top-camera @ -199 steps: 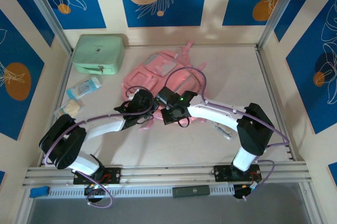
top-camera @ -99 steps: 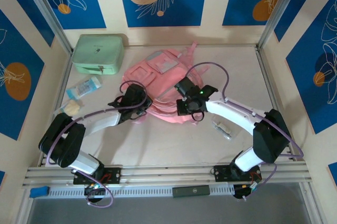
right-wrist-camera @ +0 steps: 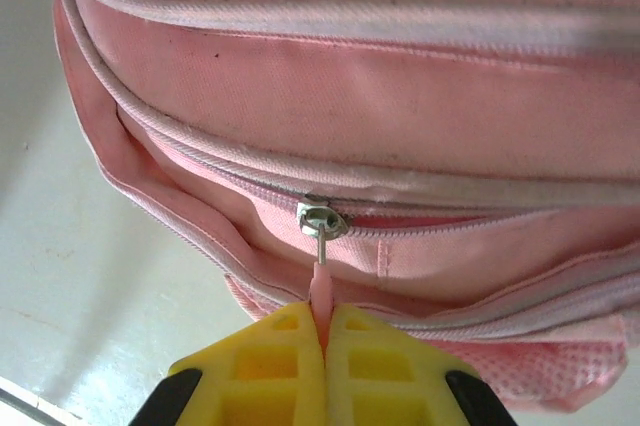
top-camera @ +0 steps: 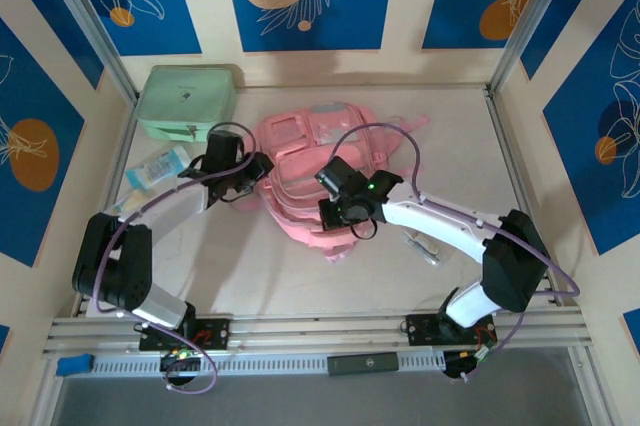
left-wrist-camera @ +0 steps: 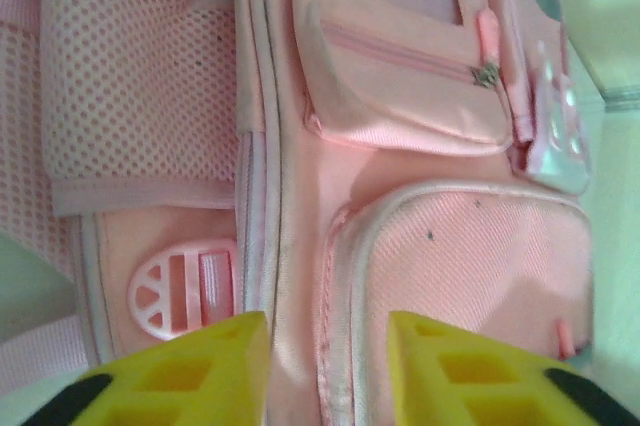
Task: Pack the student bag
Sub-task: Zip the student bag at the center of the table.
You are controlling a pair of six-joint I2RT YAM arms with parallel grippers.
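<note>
Since the right gripper (right-wrist-camera: 325,331) is clenched on nothing but the thin pink zip pull (right-wrist-camera: 320,281) of the student bag (top-camera: 320,161), biggest risk imo = tab slipping out of the pads if the tug goes off-axis from the zip track. Note the slider (right-wrist-camera: 321,218) sits on a curved stretch w/ a loose fabric fold just below the teeth, so a hard straight pull could bite fabric & jam. Bag lies on the table (top-camera: 300,276) mid-to-far, btwn the two arms, mint green case (top-camera: 187,101) near its far-left corner. On the other side the left gripper (left-wrist-camera: 328,346) has jaws parted, nothing btwn them, hanging close to the front-pocket face by the round pink buckle (left-wrist-camera: 185,291), not pinning anything. So bag is unanchored → likely the whole thing drags w/ the right arm instead of the zip travelling, and the soft body bunches. If left closes from here it may grab the mesh side pocket (left-wrist-camera: 130,76) or a pocket seam, i.e. poor hold. Right arm's purple cable (top-camera: 385,128) loops over the bag top near the straps; could catch on a swing. A small thin item (top-camera: 422,246) lies just beside the right forearm, can't tell what it is; a dragged bag or the elbow could knock it. The blue pencil case (top-camera: 160,166) sits at the left edge, apart from the bag, so a half-open mouth would block loading.
</note>
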